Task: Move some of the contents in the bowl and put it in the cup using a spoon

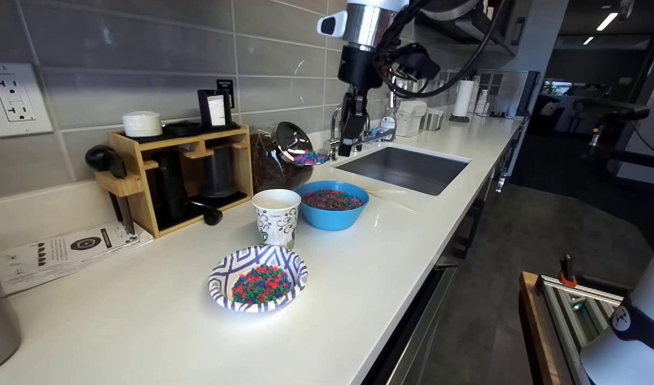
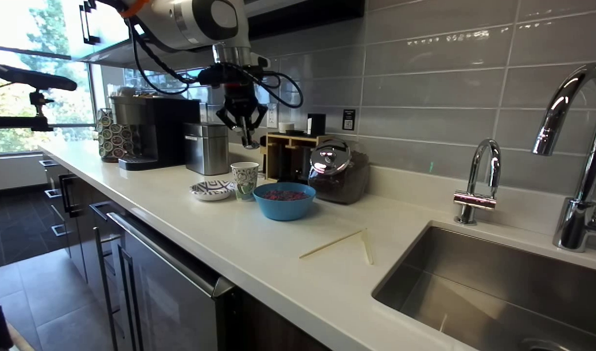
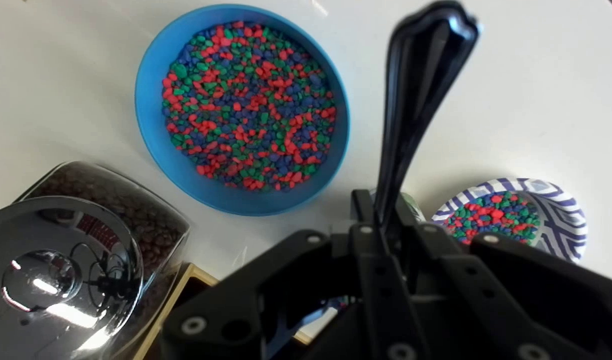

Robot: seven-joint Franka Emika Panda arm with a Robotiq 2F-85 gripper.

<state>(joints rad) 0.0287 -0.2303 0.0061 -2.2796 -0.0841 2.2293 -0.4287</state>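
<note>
One gripper (image 2: 244,126), upper middle in both exterior views, fingers clamped on a spoon (image 3: 410,100) of pebbles (image 1: 310,158). Below, I see bowl (image 1: 335,218), mid-frame; cup (image 1: 277,220), upright, just left.

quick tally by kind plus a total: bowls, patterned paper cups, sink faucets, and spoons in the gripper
Bowls: 2 (blue bowl, patterned bowl)
Paper cup: 1
Faucets: 2 (tall faucet, short faucet)
Spoon in the gripper: 1
Total: 6

This is a kitchen, with a sink (image 2: 492,287), coffee machine (image 2: 171,129) and tiled wall (image 2: 424,92).
</note>
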